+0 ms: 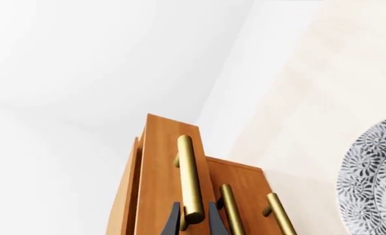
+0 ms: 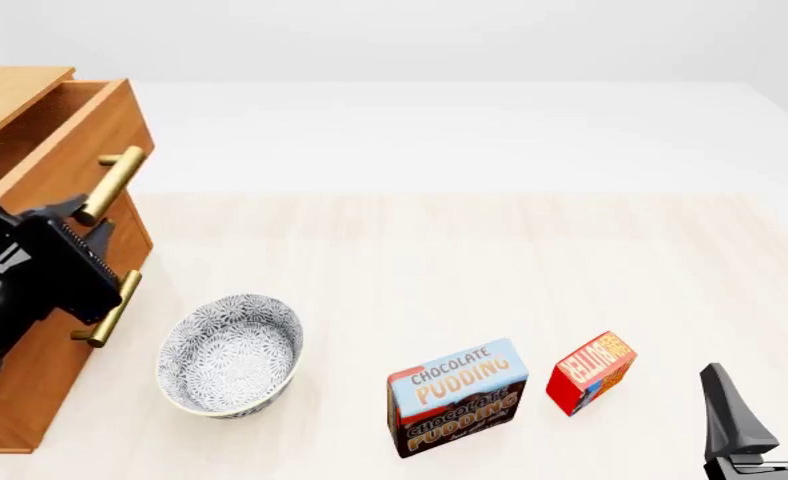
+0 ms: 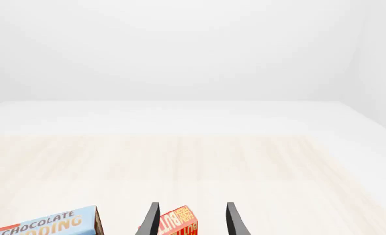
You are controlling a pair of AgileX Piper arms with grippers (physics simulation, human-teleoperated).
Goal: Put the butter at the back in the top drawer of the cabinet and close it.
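Table: "BUTTER" box, "CHOCOLATE PUDDING" box

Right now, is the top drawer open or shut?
Open. In the front view the top drawer sticks out past the cabinet front, and the left pincer sits around its brass handle.

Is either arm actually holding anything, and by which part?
The left gripper has its jaws around the top drawer's brass handle, near one end. The right gripper is open, holding nothing.
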